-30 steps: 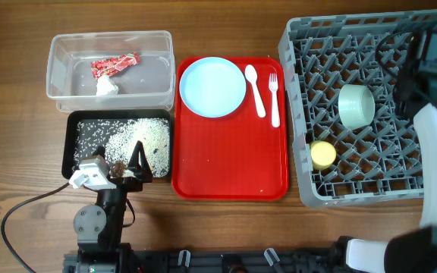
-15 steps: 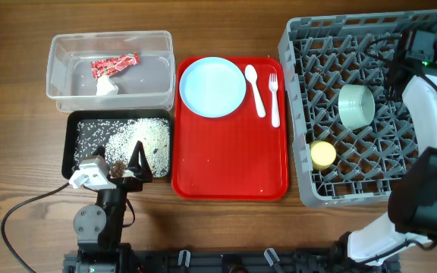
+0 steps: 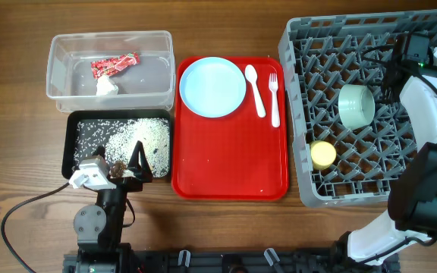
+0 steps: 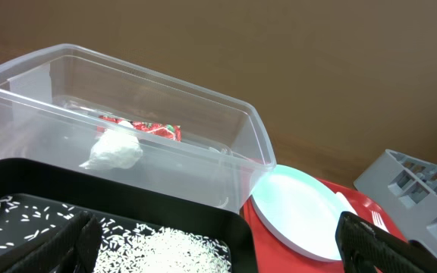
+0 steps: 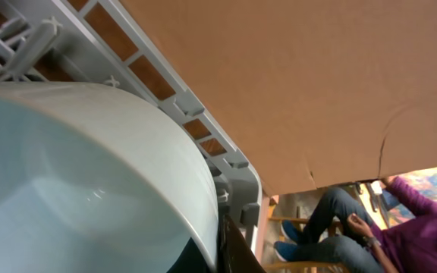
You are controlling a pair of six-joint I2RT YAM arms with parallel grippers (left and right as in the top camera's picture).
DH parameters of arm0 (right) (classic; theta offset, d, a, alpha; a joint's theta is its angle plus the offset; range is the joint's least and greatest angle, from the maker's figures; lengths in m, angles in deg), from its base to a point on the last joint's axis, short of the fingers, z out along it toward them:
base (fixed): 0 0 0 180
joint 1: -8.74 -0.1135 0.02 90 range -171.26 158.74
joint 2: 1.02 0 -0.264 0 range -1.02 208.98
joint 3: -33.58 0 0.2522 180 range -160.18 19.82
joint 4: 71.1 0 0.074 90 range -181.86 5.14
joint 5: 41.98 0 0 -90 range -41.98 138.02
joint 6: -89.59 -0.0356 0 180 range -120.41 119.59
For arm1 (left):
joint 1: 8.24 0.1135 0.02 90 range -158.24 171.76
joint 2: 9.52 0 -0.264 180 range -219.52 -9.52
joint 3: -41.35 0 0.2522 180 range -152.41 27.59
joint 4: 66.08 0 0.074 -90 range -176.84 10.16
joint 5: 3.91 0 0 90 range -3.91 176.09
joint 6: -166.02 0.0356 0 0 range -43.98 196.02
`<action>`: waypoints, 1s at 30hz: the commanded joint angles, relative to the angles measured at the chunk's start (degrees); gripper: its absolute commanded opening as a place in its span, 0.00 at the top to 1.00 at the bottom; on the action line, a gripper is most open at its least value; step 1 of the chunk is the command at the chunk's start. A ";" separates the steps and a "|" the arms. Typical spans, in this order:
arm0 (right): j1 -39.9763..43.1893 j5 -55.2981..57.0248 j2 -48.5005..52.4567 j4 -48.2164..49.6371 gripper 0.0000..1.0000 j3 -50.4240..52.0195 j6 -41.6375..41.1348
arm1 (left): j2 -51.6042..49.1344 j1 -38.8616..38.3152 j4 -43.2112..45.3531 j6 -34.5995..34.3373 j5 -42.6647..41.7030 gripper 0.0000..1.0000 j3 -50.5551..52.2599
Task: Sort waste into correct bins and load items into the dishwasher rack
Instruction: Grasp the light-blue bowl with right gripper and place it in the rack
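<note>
The grey dishwasher rack (image 3: 309,45) holds the mint green bowl (image 3: 356,105) and the yellow cup (image 3: 323,155). My right gripper (image 5: 220,231) is low over the rack's far right side. It is shut on the rim of a pale blue bowl (image 5: 89,182), which the arm (image 3: 423,98) hides from overhead. The blue plate (image 3: 212,86), spoon (image 3: 254,89) and fork (image 3: 274,98) lie on the red tray (image 3: 230,163). My left gripper (image 3: 131,163) is open and empty over the black tray (image 3: 70,152) of rice. The clear tub (image 3: 55,68) holds the red wrapper (image 3: 114,65) and the tissue (image 3: 107,86).
The left wrist view shows the tub wall (image 4: 165,167), the rice (image 4: 173,246) and the plate (image 4: 302,212). The right wrist view shows the rack's edge (image 5: 203,129), a cardboard wall and a seated person behind it.
My right arm has swung in over the rack's far right side and its wrist has shifted slightly left. The left arm and the other objects have not moved.
</note>
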 commanded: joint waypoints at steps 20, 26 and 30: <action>-3.58 -11.32 1.11 -0.15 0.94 3.50 11.28 | 0.04 0.42 -0.44 0.11 -0.46 0.00 0.13; -6.75 -12.83 1.11 -1.49 0.90 3.50 12.94 | 0.04 0.42 -0.44 0.11 -0.46 0.00 0.13; -8.22 -12.83 1.11 -3.56 0.78 3.50 12.90 | 0.04 0.42 -0.44 0.11 -0.46 0.00 0.13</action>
